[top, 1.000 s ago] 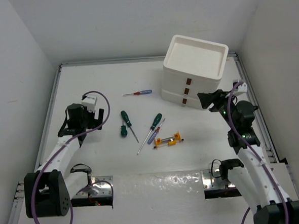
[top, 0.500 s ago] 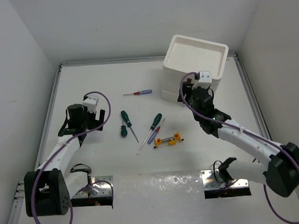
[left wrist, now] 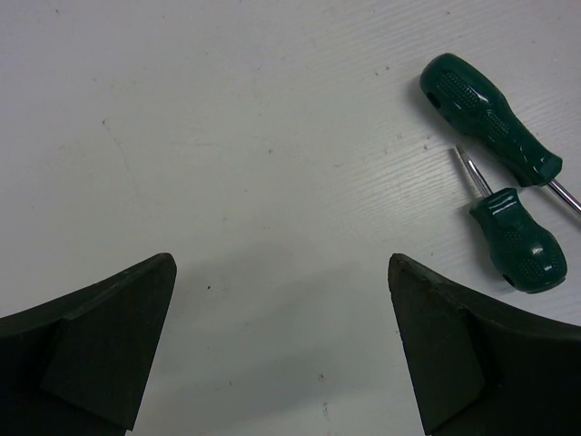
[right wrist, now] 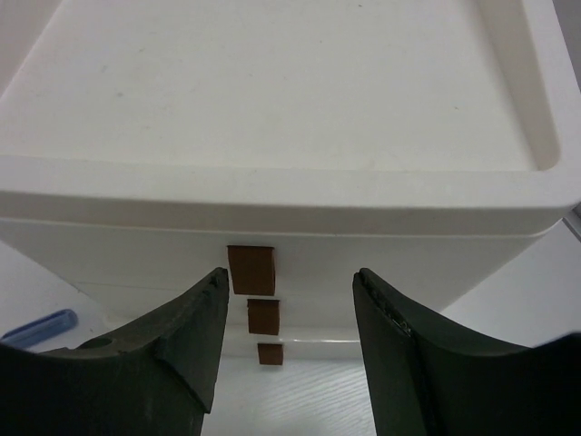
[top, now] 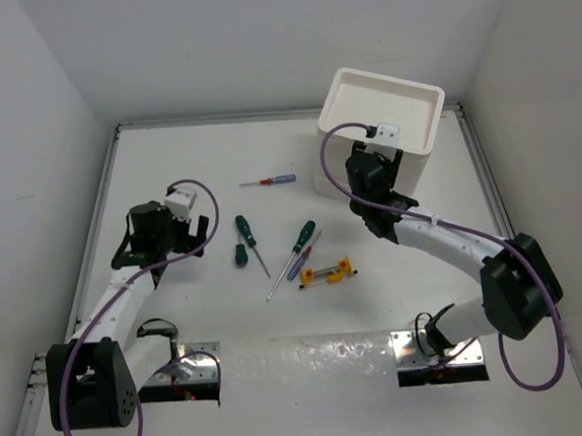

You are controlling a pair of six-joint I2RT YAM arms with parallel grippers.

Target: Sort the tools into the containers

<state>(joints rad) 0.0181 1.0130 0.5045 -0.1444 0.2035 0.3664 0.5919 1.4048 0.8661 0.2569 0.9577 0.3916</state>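
Right gripper (right wrist: 289, 277): half open and holding nothing, just in front of the top tab (right wrist: 251, 270) on the drawers (right wrist: 272, 195).
Left gripper (left wrist: 280, 272): spread wide and holding nothing, over the table (left wrist: 227, 136) beside two green screwdrivers (left wrist: 490, 118).
Tools (top: 302, 237): lying on the table between the arms.
Could go wrong: the tab is small, so the fingers may slip off. The whole stack may also slide.
Hard to see: inside the shut drawers. From above, the arm hides their fronts.

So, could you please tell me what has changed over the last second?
The right hand swung in from the right to the front of the drawer stack. It is open, facing the top brown tab handle and gripping nothing. The left hand, also open, barely moved, and the tools stayed put.
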